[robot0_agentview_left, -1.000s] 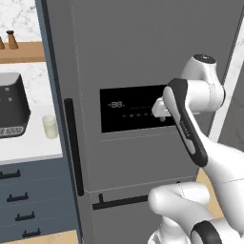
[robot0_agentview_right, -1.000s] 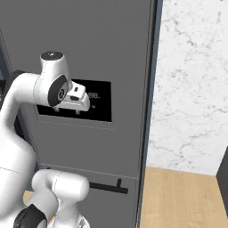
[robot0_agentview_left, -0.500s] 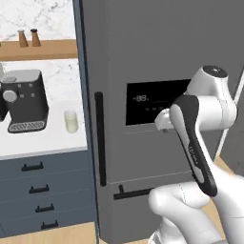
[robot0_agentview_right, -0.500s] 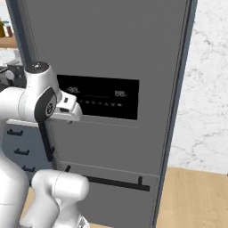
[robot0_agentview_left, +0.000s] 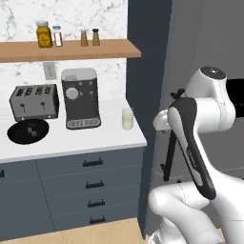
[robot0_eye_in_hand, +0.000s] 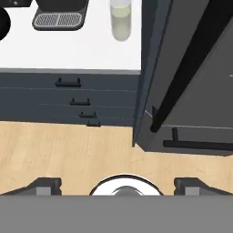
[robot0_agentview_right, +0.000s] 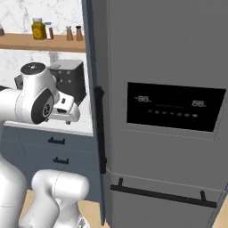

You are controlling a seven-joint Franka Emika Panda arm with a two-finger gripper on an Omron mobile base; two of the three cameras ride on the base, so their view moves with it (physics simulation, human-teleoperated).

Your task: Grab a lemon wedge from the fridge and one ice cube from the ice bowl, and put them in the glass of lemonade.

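The fridge [robot0_agentview_right: 160, 53] is tall and dark grey, with a black display panel [robot0_agentview_right: 176, 107] and a black bar handle [robot0_agentview_right: 100, 129], and its doors are shut. The lemon wedge is hidden. On the white counter beside the fridge stands the glass of lemonade [robot0_agentview_left: 127, 118], which also appears in the hand view [robot0_eye_in_hand: 121, 20]. The ice bowl [robot0_agentview_left: 28, 131], shallow and black with pale lumps in it, sits at the counter's left front. My gripper [robot0_eye_in_hand: 117, 185] is open and empty. It hangs in front of the fridge's left edge, looking down at the floor and the fridge handle [robot0_eye_in_hand: 191, 68].
A coffee machine [robot0_agentview_left: 81, 97] and a toaster [robot0_agentview_left: 34, 101] stand on the counter [robot0_agentview_left: 95, 138]. Dark blue-grey drawers [robot0_agentview_left: 90, 183] sit below it. A wooden shelf [robot0_agentview_left: 71, 49] with jars and shakers hangs above. There is wood floor [robot0_eye_in_hand: 68, 154] in front of the drawers.
The whole picture has slid right because the base moved left, bringing the counter, coffee machine and glass into view. The gripper has stayed open.
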